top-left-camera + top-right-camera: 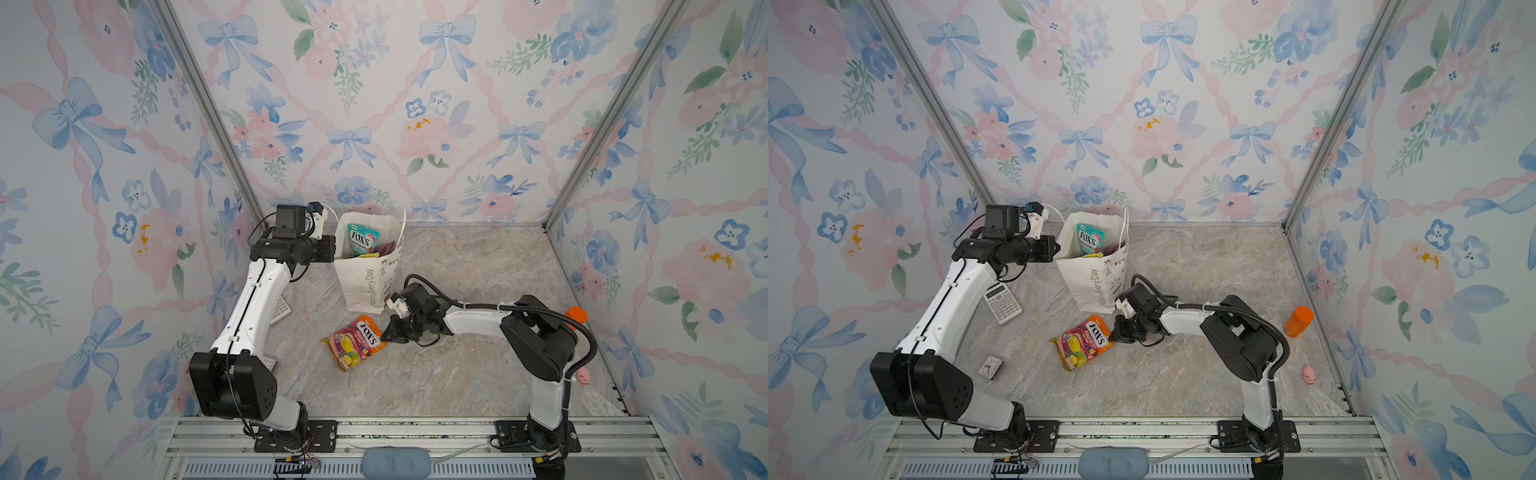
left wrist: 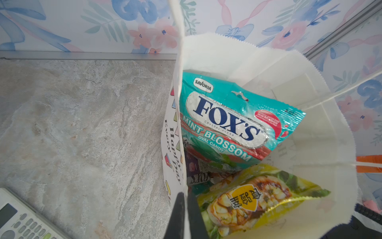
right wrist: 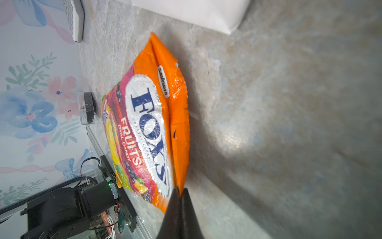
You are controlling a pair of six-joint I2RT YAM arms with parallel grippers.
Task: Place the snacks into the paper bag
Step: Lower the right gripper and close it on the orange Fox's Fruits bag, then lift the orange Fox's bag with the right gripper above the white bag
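The white paper bag (image 1: pixel 365 286) (image 1: pixel 1092 282) stands open at the back of the floor. My left gripper (image 1: pixel 332 249) (image 2: pixel 185 194) is shut on its left rim, the paper wall (image 2: pixel 227 55) pinched between the fingers. Inside lie a teal FOX'S packet (image 2: pixel 231 120) (image 1: pixel 361 239), a yellow packet (image 2: pixel 258 198) and a purple one (image 2: pixel 192 165) underneath. An orange FOX'S fruits packet (image 1: pixel 353 343) (image 1: pixel 1081 343) (image 3: pixel 148 128) lies flat in front of the bag. My right gripper (image 1: pixel 384 332) (image 3: pixel 180 192) is shut on that packet's right edge, low over the floor.
A calculator (image 1: pixel 1003 302) (image 2: pixel 18 219) lies left of the bag beside my left arm. A small clock (image 1: pixel 990 366) sits nearer the front left. An orange-capped bottle (image 1: pixel 1298 321) and a pink pig toy (image 1: pixel 1309 375) stand by the right wall.
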